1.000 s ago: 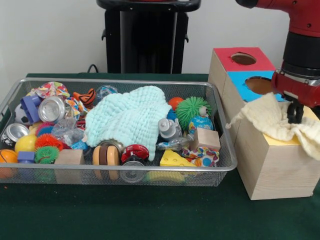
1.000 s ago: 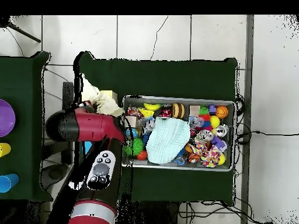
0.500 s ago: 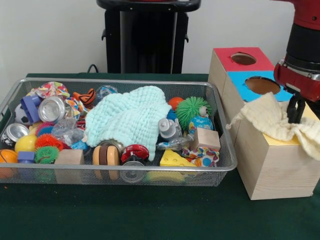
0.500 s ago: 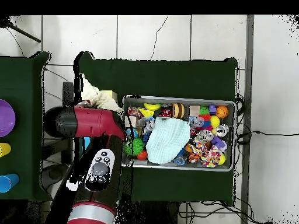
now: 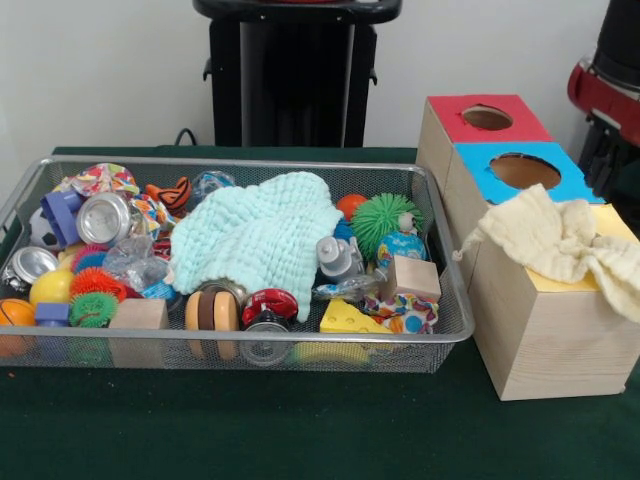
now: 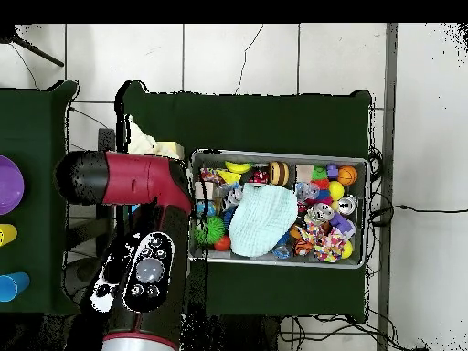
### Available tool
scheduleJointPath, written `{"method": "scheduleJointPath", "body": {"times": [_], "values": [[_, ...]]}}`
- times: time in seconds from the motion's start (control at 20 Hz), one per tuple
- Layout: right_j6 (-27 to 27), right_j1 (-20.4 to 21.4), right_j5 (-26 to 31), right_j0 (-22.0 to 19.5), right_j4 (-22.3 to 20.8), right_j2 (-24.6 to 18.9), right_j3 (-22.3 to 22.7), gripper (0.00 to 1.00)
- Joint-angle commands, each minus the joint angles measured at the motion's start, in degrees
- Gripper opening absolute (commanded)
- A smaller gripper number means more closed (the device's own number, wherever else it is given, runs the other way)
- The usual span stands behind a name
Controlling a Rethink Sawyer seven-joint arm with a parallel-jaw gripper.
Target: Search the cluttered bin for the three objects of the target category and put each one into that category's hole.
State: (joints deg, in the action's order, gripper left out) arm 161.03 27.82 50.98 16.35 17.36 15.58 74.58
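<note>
Cream cloth [image 5: 560, 240] draped over yellow box top [image 5: 610, 222], not pushed through — could slide off the edge. Pincer [image 5: 603, 160] state: cannot tell, barely visible.

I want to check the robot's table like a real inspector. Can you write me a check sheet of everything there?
Surface: dark green table cover, bare in front.
Job's things: cream cloth draped over the yellow-topped box, covering its top; red box hole and blue box hole open.
Clutter: wire bin full of toys, with a mint cloth, cheese wedge, green spiky ball and wooden block.
Gripper: at the right edge, off the cloth; open or shut unclear.
Cables: black cable behind the bin.
Surroundings: black stand, white wall.
</note>
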Motion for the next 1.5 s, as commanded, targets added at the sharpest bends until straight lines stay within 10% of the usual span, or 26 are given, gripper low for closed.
{"method": "scheduleJointPath", "body": {"times": [0.05, 0.85, 1.5], "values": [[9.71, -1.31, 8.17, -2.58, 1.11, -1.46, -3.27, 0.00], [4.23, -6.45, 15.53, -9.25, -1.92, -1.87, -17.28, 0.00], [-2.49, -8.38, 12.07, -13.75, -4.10, -3.80, -18.67, 0.00]]}}
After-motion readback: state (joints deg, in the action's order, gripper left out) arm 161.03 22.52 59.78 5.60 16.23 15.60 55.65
